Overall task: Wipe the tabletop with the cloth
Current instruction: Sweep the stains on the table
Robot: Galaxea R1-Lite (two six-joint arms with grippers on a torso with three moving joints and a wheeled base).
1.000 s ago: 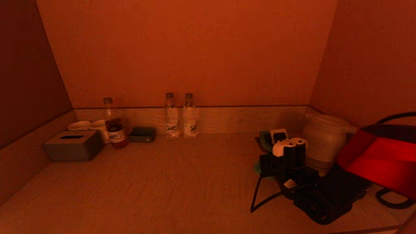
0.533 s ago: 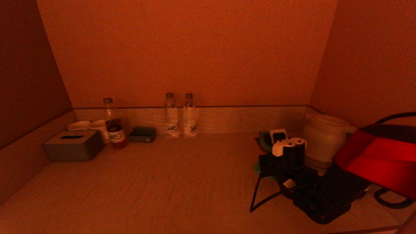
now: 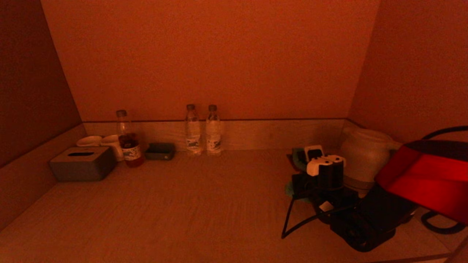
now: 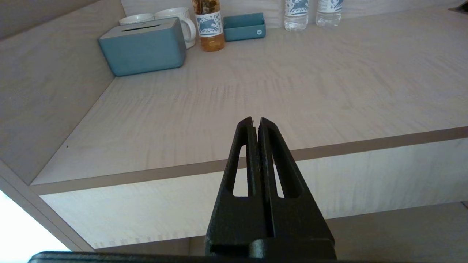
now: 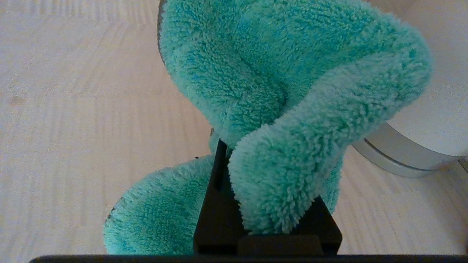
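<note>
Jaws of the right gripper (image 5: pixel 234 153) are clenched on the cloth (image 5: pixel 292 91), a fluffy teal wad bunched over them just beside the white kettle (image 3: pixel 365 155). Left gripper (image 4: pixel 256 124) hangs before the tabletop's front edge, jaws pressed together on nothing. Pale wood-grain tabletop (image 4: pixel 292 91) sits in a walled alcove; far from the kettle stands a tissue box (image 4: pixel 142 51).

Three bottles (image 3: pixel 203 129) are set at the desk (image 3: pixel 204 204) back; the tissue box (image 3: pixel 82 163) far left; seemingly a kettle (image 3: pixel 365 157) right.
</note>
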